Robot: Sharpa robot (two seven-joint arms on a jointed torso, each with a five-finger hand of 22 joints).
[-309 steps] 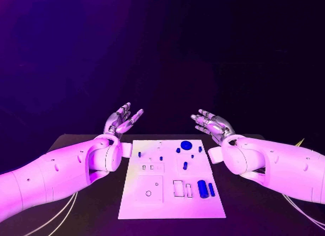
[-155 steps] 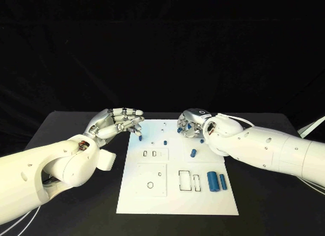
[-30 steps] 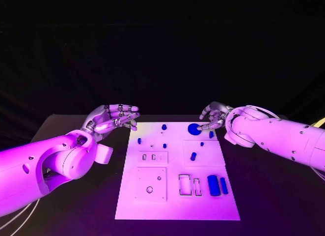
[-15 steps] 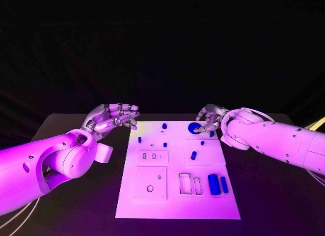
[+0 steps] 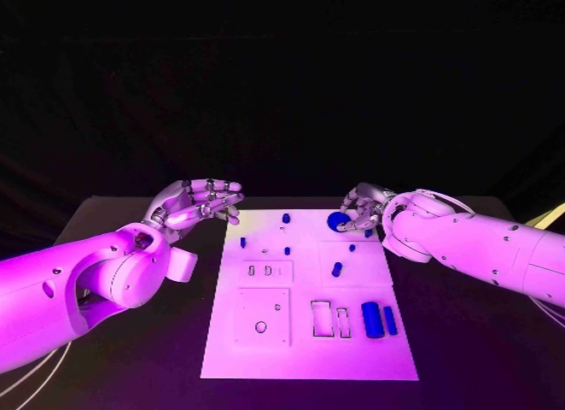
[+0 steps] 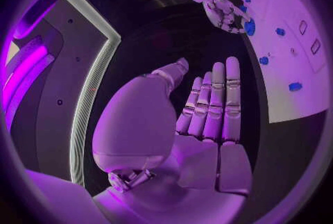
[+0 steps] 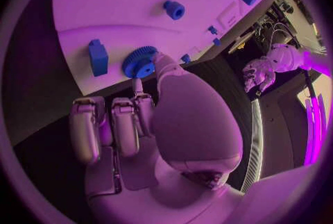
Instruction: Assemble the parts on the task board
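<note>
The white task board (image 5: 295, 350) lies lengthwise in the middle of the black table. A blue gear (image 5: 338, 221) lies flat near its far right corner. My right hand (image 5: 369, 207) hovers just right of the gear, its other fingers bent above the board. In the right wrist view the thumb tip (image 7: 157, 60) touches the rim of the gear (image 7: 141, 63), and a blue block (image 7: 97, 57) stands beside it. My left hand (image 5: 194, 203) is raised beyond the board's far left corner, holding nothing; its fingers (image 6: 211, 101) lie straight and together, thumb apart.
Two blue cylinders (image 5: 370, 319) lie side by side near the board's near right. A short blue peg (image 5: 335, 271) and small blue pins (image 5: 287, 252) stand mid-board. Rectangular slots (image 5: 321, 319) and a round hole (image 5: 259, 326) are nearer me. Black table surrounds the board.
My right hand has shifted a little left and closer onto the blue gear over the last second. My left hand has hardly moved.
</note>
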